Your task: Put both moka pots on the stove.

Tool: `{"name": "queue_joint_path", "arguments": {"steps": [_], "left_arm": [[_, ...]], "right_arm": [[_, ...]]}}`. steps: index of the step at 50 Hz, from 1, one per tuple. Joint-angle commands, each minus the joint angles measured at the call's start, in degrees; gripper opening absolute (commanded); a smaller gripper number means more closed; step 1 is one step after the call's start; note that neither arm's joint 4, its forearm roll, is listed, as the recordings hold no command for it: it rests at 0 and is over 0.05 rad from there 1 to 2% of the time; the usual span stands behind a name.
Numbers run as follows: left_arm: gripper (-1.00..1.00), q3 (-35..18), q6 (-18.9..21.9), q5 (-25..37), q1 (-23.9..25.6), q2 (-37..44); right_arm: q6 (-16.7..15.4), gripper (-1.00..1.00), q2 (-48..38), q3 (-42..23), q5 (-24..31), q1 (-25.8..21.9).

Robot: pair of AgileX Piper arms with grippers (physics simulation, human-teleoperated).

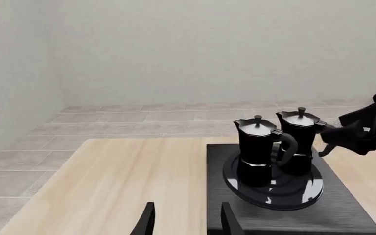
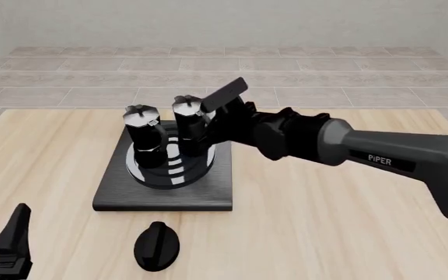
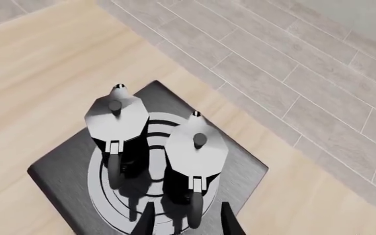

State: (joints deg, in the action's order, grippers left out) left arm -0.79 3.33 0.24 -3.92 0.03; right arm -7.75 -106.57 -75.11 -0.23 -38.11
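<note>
**Both pots on the burner, right arm at the second pot's handle**

Both moka pots sit upright on the stove [image 2: 208, 195], side by side on the ring burner [image 2: 170, 169] and just apart. Left pot [image 2: 143, 135] stands free, nothing near it. Right pot [image 2: 191, 125] has the right gripper [image 3: 186, 223] at its handle [image 3: 195, 208]: in the right wrist view the two fingers stand either side of the handle with a visible gap, so the jaws look parted, not clamped. Whether a fingertip brushes the handle I cannot tell. In the front view the arm's bulk hides the fingertips.

The left gripper [image 1: 186, 220] is low at the near left of the table [image 2: 325, 233], well apart from the stove, fingers spread, holding nothing.

A black oval knob [image 2: 156, 246] lies on the table just in front of the stove, not part of the job.

Step in hand, by my read: release of the second pot, placement done. Task looks essentially complete as things lie.

Next move calls for backing the right gripper straight off along the handle's line, jaws kept wide, no sideways swing. Risk: a finger catching the handle and tipping the pot, or nudging it into its neighbour, since the two stand close.
</note>
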Motion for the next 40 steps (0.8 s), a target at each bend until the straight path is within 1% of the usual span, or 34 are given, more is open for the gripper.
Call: {"name": "queue_joint_path", "arguments": {"steps": [1,3,10,18,21,23,24,25,26,27,29,30,32,34,36,37,39,40], "left_arm": [[1.00,-0.18,0.20,0.25,0.05,0.00],[1.00,-0.14,0.25,0.20,0.07,0.00],[1.00,-0.28,0.39,0.33,0.10,0.01],[1.00,-0.16,0.49,0.10,-0.01,0.00],[1.00,-0.28,0.47,0.22,-0.05,0.00],[1.00,-0.12,0.47,0.05,-0.03,0.00],[1.00,-0.13,0.45,0.04,-0.03,0.00],[1.00,-0.13,0.45,0.04,-0.03,0.00],[1.00,-0.01,0.48,-0.07,-0.01,-0.01],[1.00,-0.01,0.48,-0.08,-0.01,-0.01],[1.00,-0.05,0.54,-0.03,0.12,0.00],[1.00,-0.21,0.55,0.14,0.15,0.00],[1.00,-0.22,0.59,0.10,0.23,-0.01],[1.00,0.05,0.58,-0.18,0.22,0.00],[1.00,-0.04,0.55,-0.11,0.18,0.00],[1.00,-0.22,0.56,0.05,0.18,0.00],[1.00,0.36,0.56,-0.55,0.20,0.00],[1.00,0.36,0.56,-0.55,0.20,0.00]], "right_arm": [[-1.00,1.00,4.93,1.95,2.62,-1.15],[-0.96,1.00,5.50,2.21,2.87,-1.19],[-0.91,1.00,11.41,5.25,4.46,-1.87],[-0.56,1.00,18.17,9.84,4.21,-2.22],[0.04,1.00,21.27,12.20,3.27,-1.89],[-0.24,1.00,24.26,14.42,1.91,-1.04],[0.38,1.00,25.19,15.13,1.74,-0.88],[0.38,1.00,25.20,15.14,1.74,-0.88],[0.60,1.00,28.03,17.35,0.78,-1.16],[0.60,1.00,28.06,17.39,0.76,-1.16],[2.47,1.00,31.63,20.25,-0.29,-1.99],[2.49,1.00,32.81,21.16,-0.72,-2.20],[3.58,1.00,35.03,22.96,-1.50,-1.95],[3.31,1.00,35.61,23.66,-1.78,-1.78],[5.52,1.00,37.72,25.72,-2.98,-1.88],[5.14,1.00,38.33,26.63,-3.62,-1.79],[5.45,1.00,40.22,28.98,-5.45,-1.79],[5.45,1.00,40.23,28.99,-5.46,-1.79]]}}
